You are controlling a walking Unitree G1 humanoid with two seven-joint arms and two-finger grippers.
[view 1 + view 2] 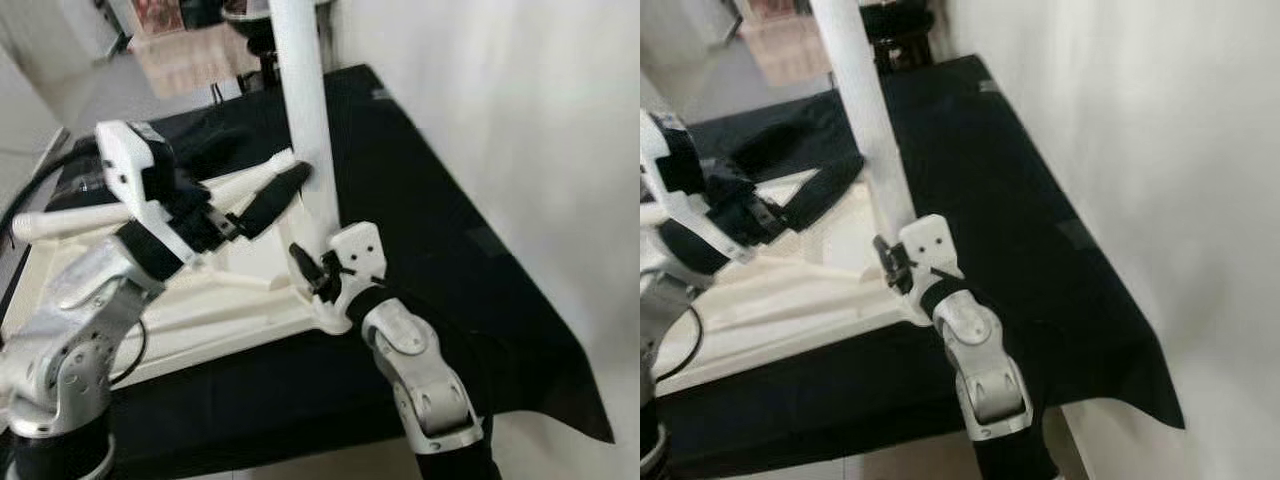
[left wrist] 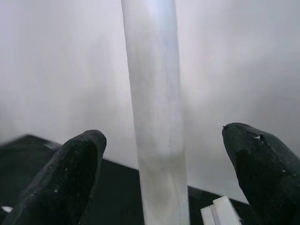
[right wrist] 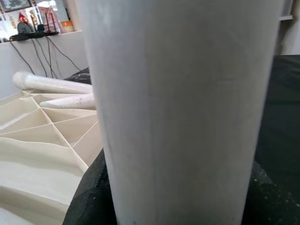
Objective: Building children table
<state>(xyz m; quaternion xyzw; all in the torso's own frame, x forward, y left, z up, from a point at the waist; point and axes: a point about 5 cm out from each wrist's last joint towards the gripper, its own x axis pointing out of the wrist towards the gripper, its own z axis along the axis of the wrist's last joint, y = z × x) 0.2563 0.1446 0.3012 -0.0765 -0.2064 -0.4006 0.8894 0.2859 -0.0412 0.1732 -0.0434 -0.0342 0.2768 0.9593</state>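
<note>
The white table top (image 1: 235, 300) lies upside down on a black cloth, its ribbed underside facing up. One white leg (image 1: 305, 100) stands upright at its near right corner. My right gripper (image 1: 312, 268) is shut on the base of that leg, and black fingers (image 3: 86, 197) press both sides of the leg (image 3: 187, 93). My left gripper (image 1: 285, 190) is open higher up, with the leg (image 2: 157, 103) between its spread fingers (image 2: 70, 178) and not touched. Two loose legs (image 1: 70, 222) lie across the table top behind my left arm.
The black cloth (image 1: 430, 200) covers the work surface and hangs over its right and near edges. A white wall (image 1: 520, 100) runs close along the right side. Light floor and a wooden piece of furniture (image 1: 190, 55) lie beyond the far end.
</note>
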